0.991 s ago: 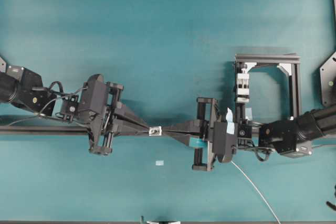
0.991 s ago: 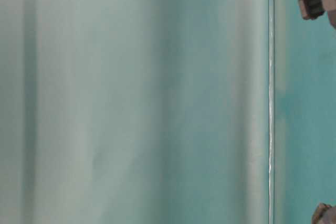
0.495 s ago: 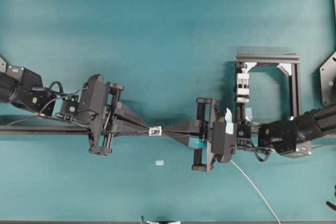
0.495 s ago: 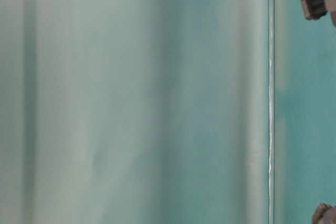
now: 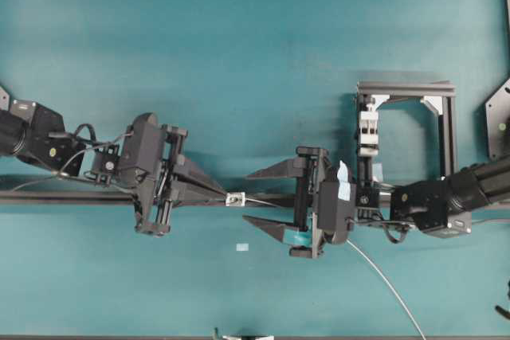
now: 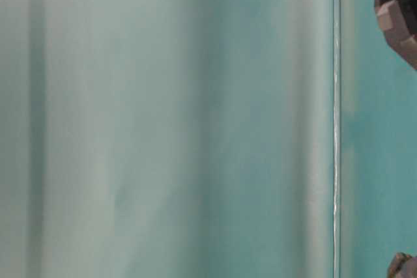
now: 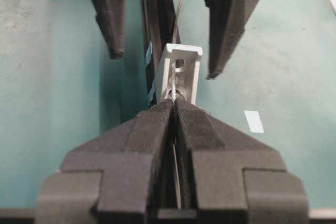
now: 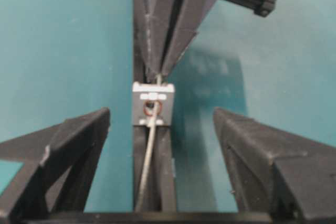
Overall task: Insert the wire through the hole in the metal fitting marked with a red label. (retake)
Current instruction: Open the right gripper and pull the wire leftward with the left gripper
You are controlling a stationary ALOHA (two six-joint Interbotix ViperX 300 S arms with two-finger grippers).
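My left tool [image 7: 173,103]: pinched tight on the wire's tip just behind the metal fitting [image 7: 180,72], fingertips meeting in a point. I hold there so the end that has come through cannot slide back out.
The wire [image 8: 148,150]: thin and pale, it runs up along the dark rail [image 8: 164,171], enters the hole [image 8: 151,109] ringed in red, and shows again on the far side between my left fingertips. I judge it threaded.
The metal fitting: a small silvery block sitting on the rail, midway between my two tools in the overhead view [image 5: 234,198]. Its holed face looks toward my right tool, which is why the wire was fed from that side.
My right tool [image 5: 256,201]: spread wide, one finger either side of the rail, touching neither wire nor fitting. Open like this it has no hold on the wire, so my left tool alone carries it.
Wire's tail [image 5: 382,280]: trails loose over the teal surface [image 5: 239,53] behind my right wrist toward the lower edge, slack enough to follow a pull.
Tape scrap [image 5: 242,248]: lies alone on the surface near the fitting, apart from it.
Frame with white clip block [image 5: 367,127]: stands beyond my right wrist, not in use.
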